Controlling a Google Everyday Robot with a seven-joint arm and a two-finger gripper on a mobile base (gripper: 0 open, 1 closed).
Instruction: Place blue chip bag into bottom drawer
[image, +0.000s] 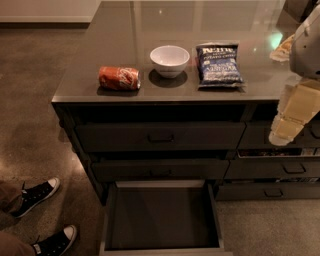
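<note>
The blue chip bag (218, 64) lies flat on the grey countertop (80, 85), right of a white bowl, with its "Kettle" lettering facing up. The bottom drawer (162, 245) is pulled wide out below the two handled drawers, and its dark inside holds nothing. My gripper (283, 134) hangs at the right edge of the view, in front of the neighbouring drawer stack. It is higher than the bag and to its right and does not touch it. It holds nothing that I can see.
An orange-red soda can (119, 78) lies on its side at the counter's left, and the white bowl (169, 60) stands mid-counter. A person's black sneakers (37, 194) stand on the floor at lower left. The narrower right stack has one drawer (277, 153) slightly open.
</note>
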